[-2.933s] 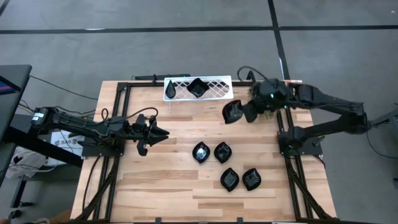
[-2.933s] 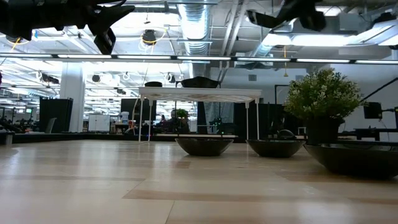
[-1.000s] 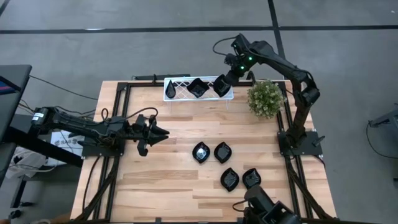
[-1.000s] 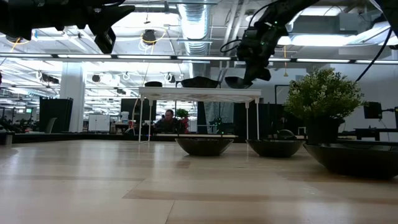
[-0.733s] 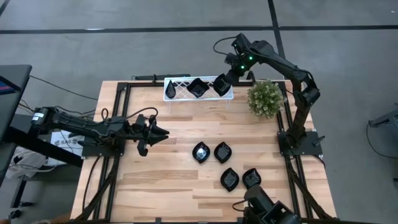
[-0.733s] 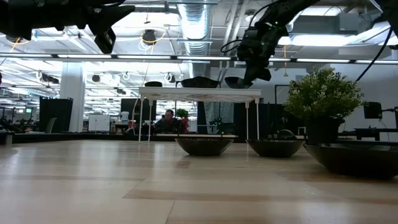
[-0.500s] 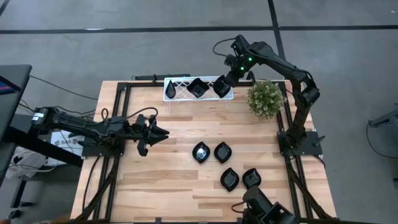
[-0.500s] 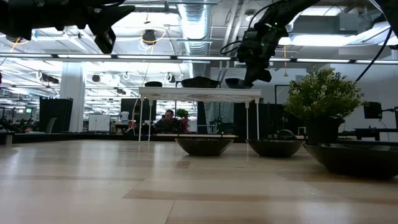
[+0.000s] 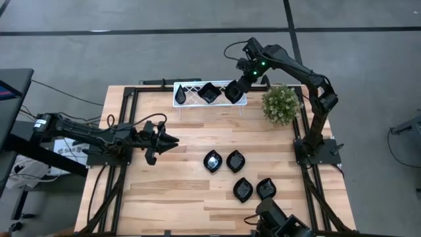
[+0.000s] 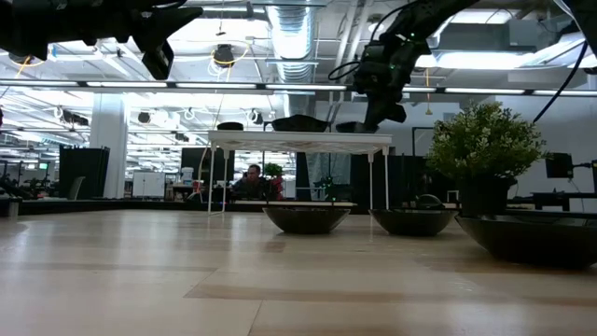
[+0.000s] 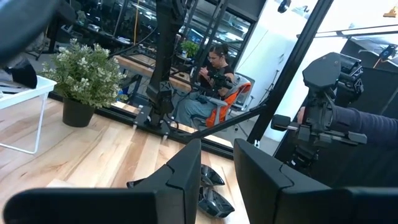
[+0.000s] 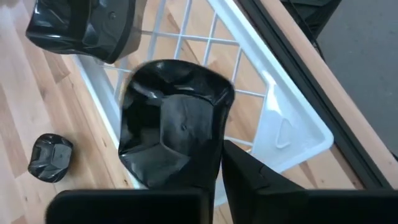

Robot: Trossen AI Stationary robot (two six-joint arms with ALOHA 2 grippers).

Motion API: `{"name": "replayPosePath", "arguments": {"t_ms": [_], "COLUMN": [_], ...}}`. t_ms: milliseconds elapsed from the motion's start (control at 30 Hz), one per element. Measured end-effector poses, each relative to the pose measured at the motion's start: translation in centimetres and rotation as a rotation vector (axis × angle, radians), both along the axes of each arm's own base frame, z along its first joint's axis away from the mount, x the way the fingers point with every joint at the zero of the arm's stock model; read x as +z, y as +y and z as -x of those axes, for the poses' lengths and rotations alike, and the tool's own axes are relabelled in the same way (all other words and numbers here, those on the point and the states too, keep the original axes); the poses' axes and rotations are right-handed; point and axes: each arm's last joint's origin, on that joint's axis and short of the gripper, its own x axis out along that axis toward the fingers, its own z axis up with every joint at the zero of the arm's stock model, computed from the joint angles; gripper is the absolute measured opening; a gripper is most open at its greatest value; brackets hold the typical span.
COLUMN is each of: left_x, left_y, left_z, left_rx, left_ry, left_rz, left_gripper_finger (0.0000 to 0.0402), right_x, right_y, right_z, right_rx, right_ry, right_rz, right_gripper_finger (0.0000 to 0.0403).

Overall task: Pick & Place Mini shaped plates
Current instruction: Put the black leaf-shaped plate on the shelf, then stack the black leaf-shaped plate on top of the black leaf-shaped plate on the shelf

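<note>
Setting a mini plate on the white rack with my right fingers.

My right fingers [image 9: 235, 89] sat over the right end of the white rack [image 9: 187, 96] at the far edge of the table [image 9: 184, 184], their tips pinching the rim of a glossy black square plate [image 12: 174, 134] that lay on the lattice. A second plate [image 9: 209, 92] rested on the rack just beside those fingers, toward the left. Four more plates [image 9: 239, 175] lay on the table well apart from them, on the near side. The green plant [image 9: 281, 104] stood close by. My left fingers [image 9: 170, 141] hovered over the left half of the table, slightly parted and holding nothing.
</note>
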Motion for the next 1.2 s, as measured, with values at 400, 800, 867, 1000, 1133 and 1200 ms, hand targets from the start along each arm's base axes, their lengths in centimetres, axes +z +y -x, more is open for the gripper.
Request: {"name": "replayPosePath", "arguments": {"t_ms": [400, 800, 867, 1000, 1133, 1200], "left_x": [0.0, 0.0, 0.0, 0.0, 0.0, 0.0], "left_y": [0.0, 0.0, 0.0, 0.0, 0.0, 0.0], "left_z": [0.0, 0.0, 0.0, 0.0, 0.0, 0.0], "left_rx": [0.0, 0.0, 0.0, 0.0, 0.0, 0.0], "left_ry": [0.0, 0.0, 0.0, 0.0, 0.0, 0.0], "left_rz": [0.0, 0.0, 0.0, 0.0, 0.0, -0.004], "left_gripper_finger": [0.0097, 0.0097, 0.0097, 0.0097, 0.0097, 0.0097], "right_x": [0.0, 1.3, 2.7, 6.3, 9.8, 11.0], "right_y": [0.0, 0.1, 0.4, 2.5, 6.9, 9.5], "right_z": [0.0, 0.5, 0.7, 0.8, 0.6, 0.9], "right_rx": [-0.006, -0.014, -0.012, 0.028, 0.152, 0.207], "right_ry": [0.002, 0.004, 0.003, -0.044, -0.103, -0.103], "right_rz": [-0.001, -0.002, -0.008, -0.08, -0.094, -0.091], "right_gripper_finger": [0.0047, 0.005, 0.005, 0.005, 0.0049, 0.0049]}}
